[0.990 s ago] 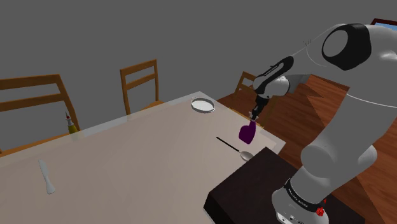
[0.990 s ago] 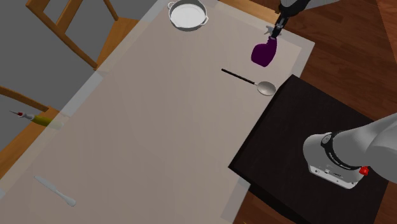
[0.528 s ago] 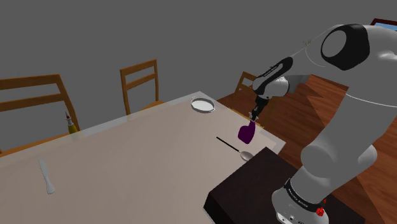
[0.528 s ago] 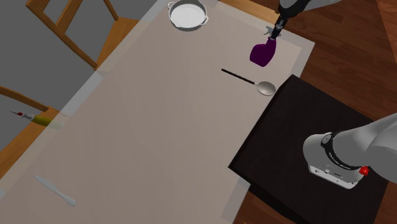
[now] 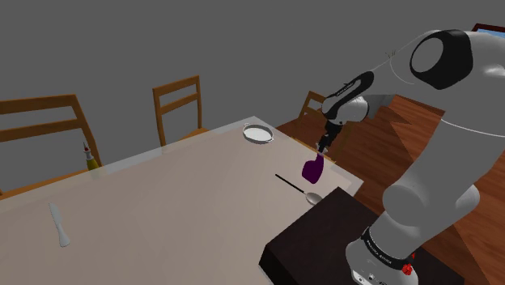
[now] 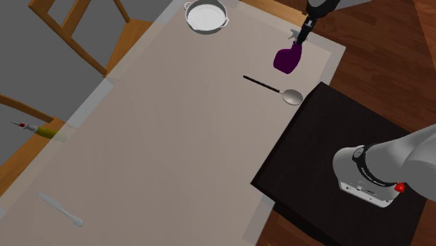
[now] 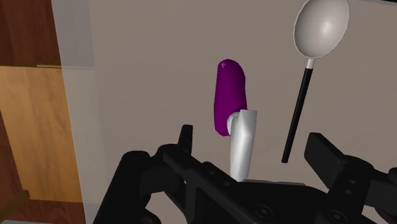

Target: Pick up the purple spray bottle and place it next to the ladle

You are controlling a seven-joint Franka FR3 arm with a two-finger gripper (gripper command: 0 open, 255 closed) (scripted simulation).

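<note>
- Standing well apart, the black fingers [image 7: 323, 151] flank the white spray head [image 7: 242, 143] of the purple spray bottle [image 7: 229, 95]. Neither one visibly touches it, so nothing is clasped.
- Lying directly below the fingers, the bottle appears to rest on the desk [image 6: 175, 140], close to the corner where the stand-side edge meets the short end. Its long axis runs from the head down into the purple body, leaning a little in the shoulder view.
- Just beside the bottle lies the ladle [image 6: 272, 87], with its bowl at the edge by the stand [image 6: 328, 140] and its dark handle pointing inward.
- Placement looks all but done. A clean retreat likely means backing straight off along the bottle's axis without snagging the head.
</note>
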